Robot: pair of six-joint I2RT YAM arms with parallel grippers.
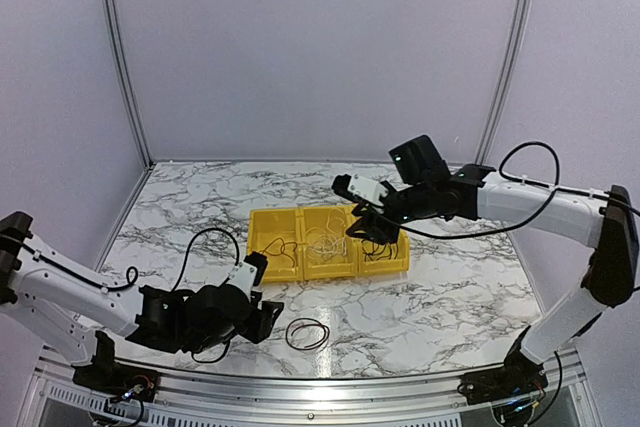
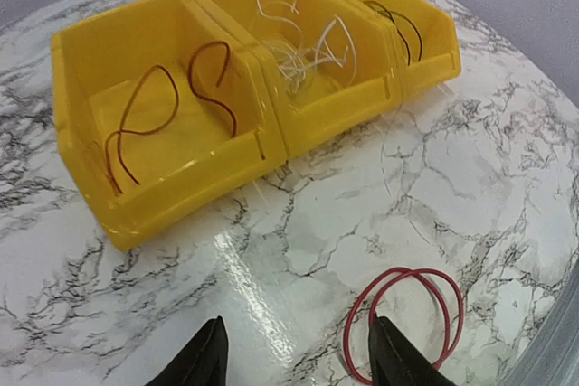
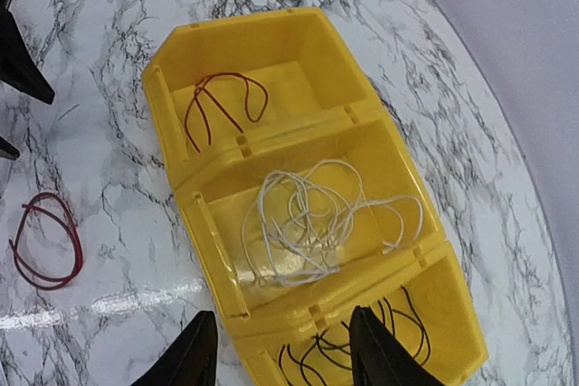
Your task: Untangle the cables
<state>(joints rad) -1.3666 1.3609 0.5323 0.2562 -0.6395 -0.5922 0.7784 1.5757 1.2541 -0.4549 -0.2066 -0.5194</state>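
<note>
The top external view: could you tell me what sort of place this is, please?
Probably a robotics lab test booth: plain pale wall panels in metal framing enclose a marble-patterned table, with a left arm and right arm bolted at its near edge and a yellow bin.

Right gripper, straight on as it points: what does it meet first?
Probably the white cables in the middle compartment of the yellow bin. The right gripper hangs above, jaws open; depth is unclear.
</note>
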